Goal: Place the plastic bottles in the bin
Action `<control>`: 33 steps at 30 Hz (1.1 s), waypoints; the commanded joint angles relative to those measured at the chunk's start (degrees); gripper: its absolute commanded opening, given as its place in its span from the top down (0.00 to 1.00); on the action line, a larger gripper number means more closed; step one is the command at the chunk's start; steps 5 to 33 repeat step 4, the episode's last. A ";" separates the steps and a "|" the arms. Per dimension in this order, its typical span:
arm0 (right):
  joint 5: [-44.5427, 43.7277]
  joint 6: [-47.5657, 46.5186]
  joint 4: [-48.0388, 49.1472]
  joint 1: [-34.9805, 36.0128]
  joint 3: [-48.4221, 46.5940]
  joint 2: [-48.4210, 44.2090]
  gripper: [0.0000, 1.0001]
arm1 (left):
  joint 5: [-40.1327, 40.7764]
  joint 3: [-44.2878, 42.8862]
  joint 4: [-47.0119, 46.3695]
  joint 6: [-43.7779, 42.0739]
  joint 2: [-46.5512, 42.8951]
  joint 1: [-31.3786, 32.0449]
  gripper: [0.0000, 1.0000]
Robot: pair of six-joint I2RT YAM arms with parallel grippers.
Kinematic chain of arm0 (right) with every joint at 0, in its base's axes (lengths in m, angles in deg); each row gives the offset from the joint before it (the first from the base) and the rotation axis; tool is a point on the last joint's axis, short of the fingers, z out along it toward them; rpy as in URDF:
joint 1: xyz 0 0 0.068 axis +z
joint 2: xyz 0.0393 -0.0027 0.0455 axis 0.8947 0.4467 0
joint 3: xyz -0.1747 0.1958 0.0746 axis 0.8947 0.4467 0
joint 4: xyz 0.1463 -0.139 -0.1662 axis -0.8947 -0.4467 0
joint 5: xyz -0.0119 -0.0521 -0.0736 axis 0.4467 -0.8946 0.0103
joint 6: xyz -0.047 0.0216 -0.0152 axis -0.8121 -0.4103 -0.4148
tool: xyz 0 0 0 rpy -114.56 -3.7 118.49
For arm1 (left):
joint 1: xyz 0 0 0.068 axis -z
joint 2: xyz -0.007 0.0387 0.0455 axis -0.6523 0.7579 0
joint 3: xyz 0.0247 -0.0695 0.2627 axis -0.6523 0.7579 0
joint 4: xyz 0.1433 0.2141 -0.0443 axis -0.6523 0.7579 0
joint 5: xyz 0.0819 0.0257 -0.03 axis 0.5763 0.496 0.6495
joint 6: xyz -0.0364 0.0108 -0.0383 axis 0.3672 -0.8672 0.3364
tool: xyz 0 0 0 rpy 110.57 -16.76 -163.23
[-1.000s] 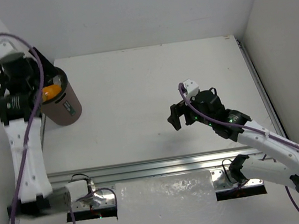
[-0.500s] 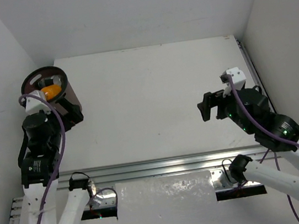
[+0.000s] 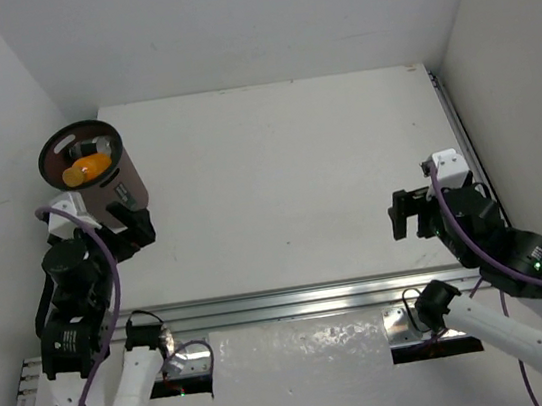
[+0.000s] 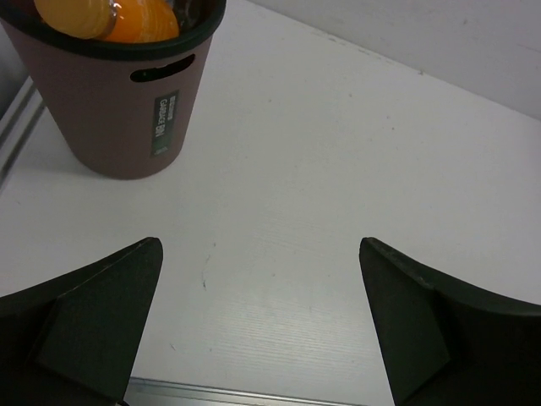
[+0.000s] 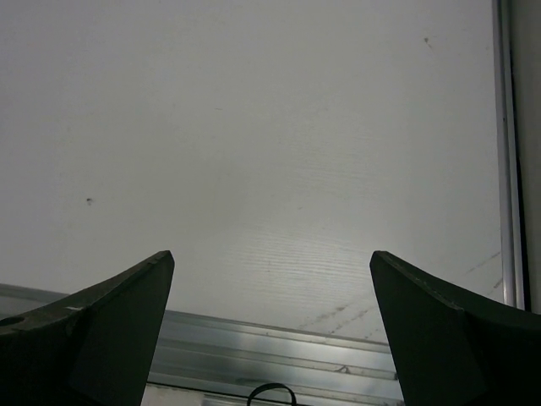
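left gripper (image 4: pixel 259 245): jaws spread wide, nothing held, high by the desk's left edge. right gripper (image 5: pixel 270 254): wide open too, empty, over the near-right part. aluminium rail (image 3: pixel 295 301) runs along the near edge, and a thinner side rail (image 3: pixel 464 135) runs down the right edge. desk (image 3: pixel 275 162) is matte white with white walls on three sides. bin (image 4: pixel 118 110) stands upright at the far-left corner, just beyond the left gripper, label facing it, well apart from the right. plastic bottles (image 3: pixel 84 169) lie inside the bin, orange ones on top.

White table (image 3: pixel 278 182), metal rail (image 3: pixel 295 301) at near edge
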 commanded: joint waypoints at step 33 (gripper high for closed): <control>-2.75 0.23 1.64 -0.22 -0.19 0.85 0.01 | -0.61 -0.29 -1.41 0.67 2.12 0.55 0.00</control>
